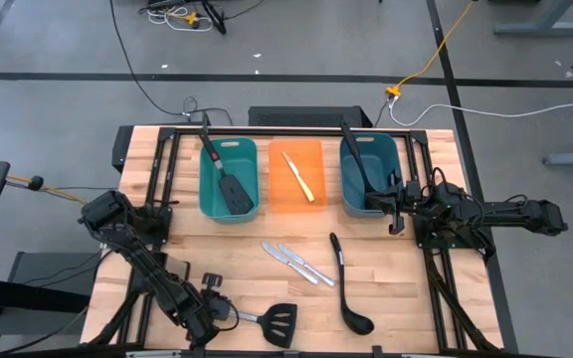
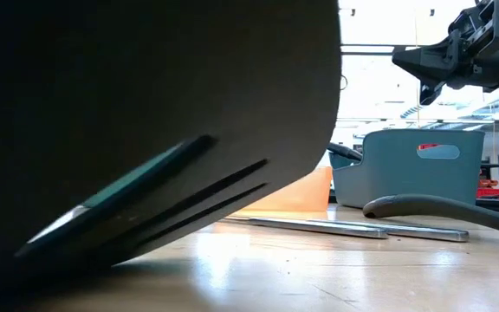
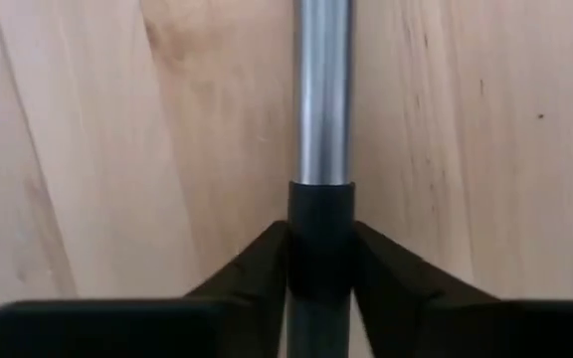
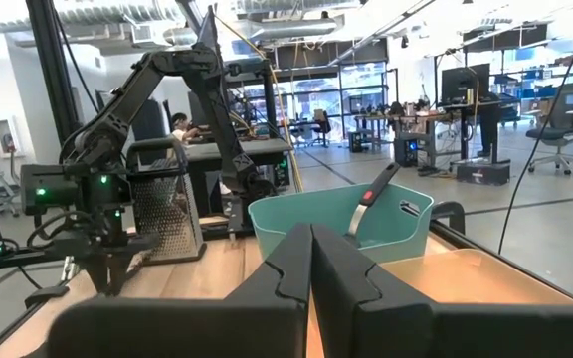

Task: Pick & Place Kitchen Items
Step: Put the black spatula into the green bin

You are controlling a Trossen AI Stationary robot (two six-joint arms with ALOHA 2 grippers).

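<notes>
The left gripper (image 1: 225, 315) pinches the spatula (image 1: 279, 321) by its handle – low on the counter (image 1: 406, 298). The right gripper (image 1: 394, 211) hovers beside the blue bin (image 1: 349, 174) – fingers pressed together.

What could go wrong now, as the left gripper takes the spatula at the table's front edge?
1. The left gripper holds the spatula only at the front of the handle, so the far, heavy blade may tilt or swing when lifted.
2. The spatula lies close to the table's front edge; a slip may drop it off.
3. The ladle lies near and may be knocked.
</notes>
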